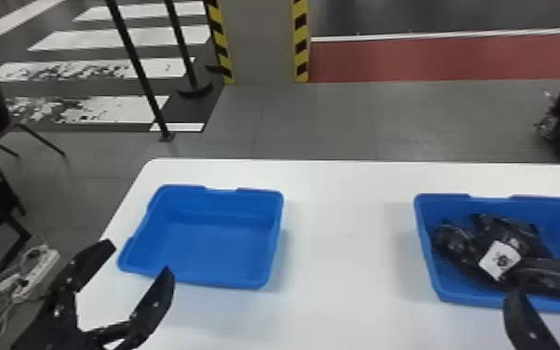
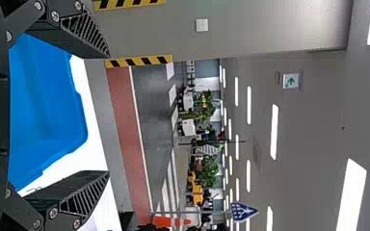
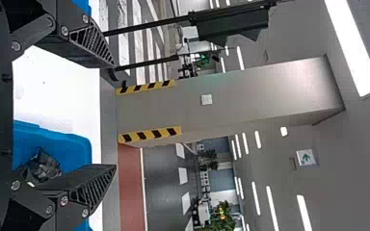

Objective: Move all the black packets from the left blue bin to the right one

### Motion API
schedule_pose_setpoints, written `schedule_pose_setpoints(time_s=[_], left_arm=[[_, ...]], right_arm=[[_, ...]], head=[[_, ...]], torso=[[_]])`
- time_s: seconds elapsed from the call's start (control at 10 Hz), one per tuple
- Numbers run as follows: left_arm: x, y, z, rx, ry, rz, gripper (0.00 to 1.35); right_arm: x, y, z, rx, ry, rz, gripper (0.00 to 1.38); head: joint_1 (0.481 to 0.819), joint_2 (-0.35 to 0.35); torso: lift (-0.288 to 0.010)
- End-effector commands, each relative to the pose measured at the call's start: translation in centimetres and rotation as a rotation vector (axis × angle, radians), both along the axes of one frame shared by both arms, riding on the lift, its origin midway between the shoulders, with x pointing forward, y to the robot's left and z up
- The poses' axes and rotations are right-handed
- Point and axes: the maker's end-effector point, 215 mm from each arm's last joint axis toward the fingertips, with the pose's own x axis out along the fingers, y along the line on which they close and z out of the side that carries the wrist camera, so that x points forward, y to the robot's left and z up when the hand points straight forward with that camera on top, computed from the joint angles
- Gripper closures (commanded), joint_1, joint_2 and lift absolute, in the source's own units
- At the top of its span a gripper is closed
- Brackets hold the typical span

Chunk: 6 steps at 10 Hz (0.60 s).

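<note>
R gripper (image 3: 114, 117), fingers apart, is at the near side of the R bin (image 1: 493, 301); L gripper (image 1: 140, 257), also spread, is well L of the R bin, by the L bin's (image 1: 214, 251) near rim. Black packets (image 1: 460, 253) lie heaped inside the R bin (one w/ a white label (image 1: 500, 260) up). Xfer looks done, so best step now: keep both grips wide, draw R back w/o lifting first, as it's already well above film and rim.
</note>
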Motion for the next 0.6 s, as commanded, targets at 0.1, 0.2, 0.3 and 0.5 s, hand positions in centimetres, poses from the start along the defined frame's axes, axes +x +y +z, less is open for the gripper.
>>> schedule_pose_setpoints(time_s=[0.1,0.2,0.3,0.5], left_arm=[[-0.01,-0.02,-0.24,-0.01,0.006,0.002,0.18],[-0.02,-0.05,-0.37,-0.011,0.008,0.002,0.18],[0.0,-0.16,-0.62,-0.018,0.017,0.0,0.18],[0.09,-0.36,-0.87,-0.032,0.024,-0.002,0.18]], right_arm=[[0.07,0.03,0.01,0.006,-0.001,-0.001,0.31],[0.07,0.03,0.01,0.006,-0.001,-0.001,0.31],[0.07,0.1,0.01,0.008,-0.001,0.0,0.31],[0.07,0.08,0.02,0.009,-0.001,0.0,0.31]], head=[[0.695,0.152],[0.695,0.151],[0.695,0.151],[0.695,0.148]], torso=[[-0.11],[-0.11],[-0.11],[-0.11]])
